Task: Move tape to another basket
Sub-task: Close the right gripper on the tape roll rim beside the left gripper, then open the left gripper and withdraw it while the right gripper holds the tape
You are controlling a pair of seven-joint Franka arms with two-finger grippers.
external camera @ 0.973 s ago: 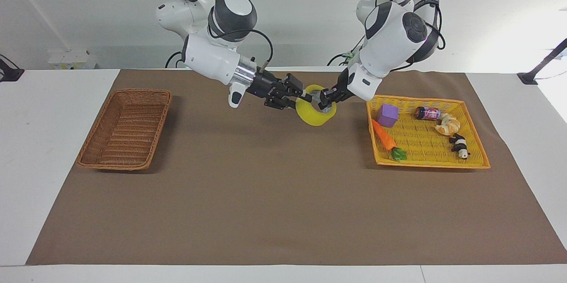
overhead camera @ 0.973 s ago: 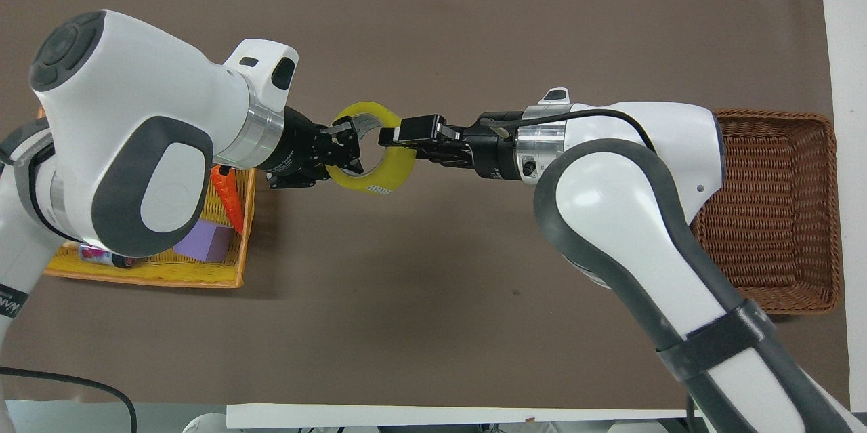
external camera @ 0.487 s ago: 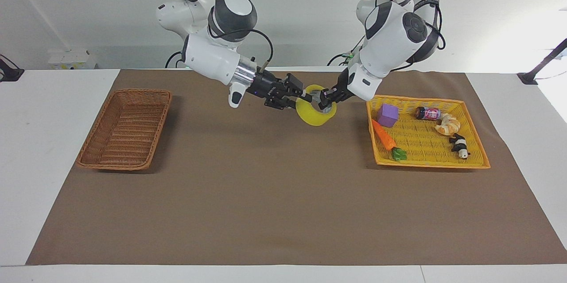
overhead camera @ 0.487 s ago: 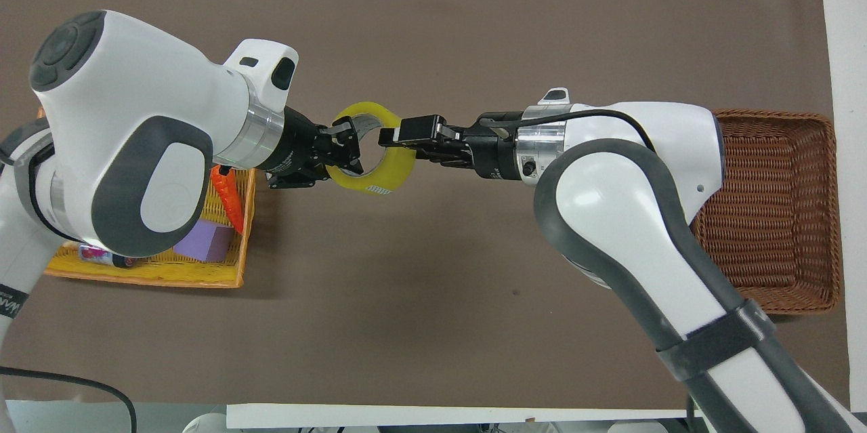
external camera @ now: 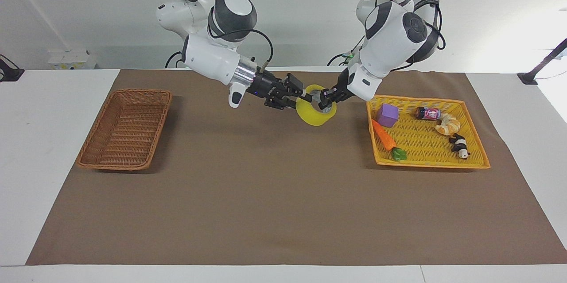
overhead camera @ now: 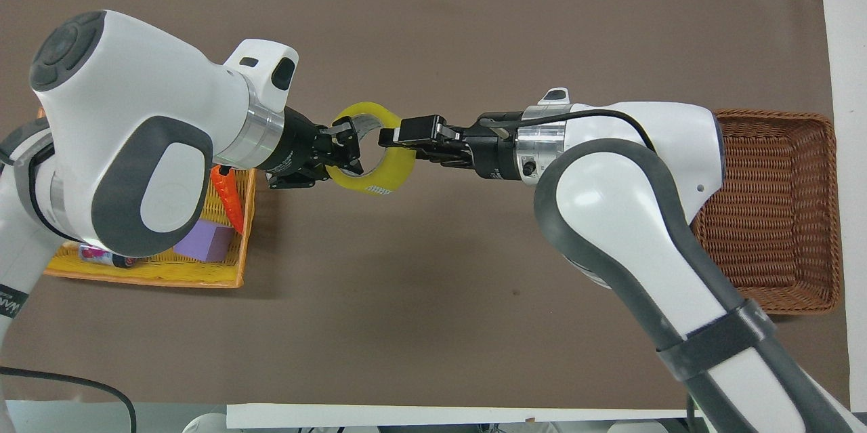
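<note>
This is looking like a robotics lab set up for manipulation trials. Two white-and-grey jointed robot arms (external camera: 212,30) are hanging in from the top of the frame over a plain white surface (external camera: 48,110), which is carrying a flat brown mat (external camera: 266,194) across its middle. Bare white walls are filling the background, with black cables trailing down at upper centre. Toy props are lying in a shallow bright yellow woven basket (external camera: 478,159) at right; a rectangular brown woven wicker basket (external camera: 88,159) is sitting at left.
</note>
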